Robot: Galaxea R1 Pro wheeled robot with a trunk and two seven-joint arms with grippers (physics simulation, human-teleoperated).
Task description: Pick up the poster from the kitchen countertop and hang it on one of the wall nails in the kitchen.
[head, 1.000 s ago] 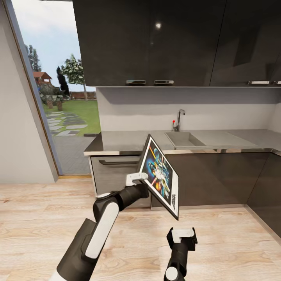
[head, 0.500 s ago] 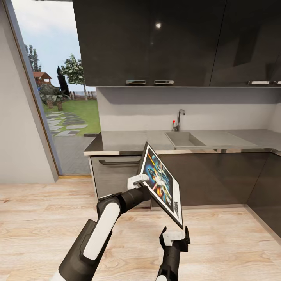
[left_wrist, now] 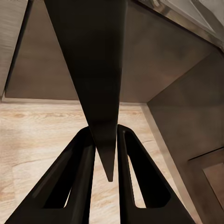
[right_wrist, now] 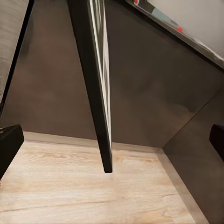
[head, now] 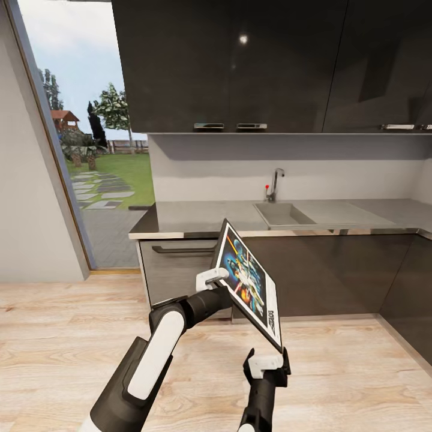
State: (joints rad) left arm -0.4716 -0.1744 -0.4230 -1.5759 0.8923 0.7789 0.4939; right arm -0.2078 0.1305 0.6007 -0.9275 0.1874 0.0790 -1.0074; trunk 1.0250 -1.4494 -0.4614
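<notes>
My left gripper (head: 214,278) is shut on the left edge of the poster (head: 247,279), a black-framed Star Wars picture held tilted in the air in front of the cabinets. In the left wrist view both fingers (left_wrist: 84,154) pinch the poster's dark back (left_wrist: 100,70). My right gripper (head: 266,362) is open just below the poster's lower corner. Its fingertips (right_wrist: 9,142) are spread wide, with the poster's edge (right_wrist: 100,102) hanging ahead of them. Behind lies the light-grey kitchen countertop (head: 201,216) with sink (head: 282,214) and chrome tap (head: 275,183). The wall nails are out of view.
Dark lower cabinets (head: 336,273) stand right behind the poster, and dark upper cabinets (head: 240,60) hang above the counter. A tall glass opening (head: 90,150) onto a garden is at the left, beside a pale grey wall (head: 30,210). Wooden floor (head: 60,336) spreads below.
The left gripper has lowered the poster slightly. The right gripper has risen and shifted left, closer under the poster's lower corner. Little has moved in the last half second.
</notes>
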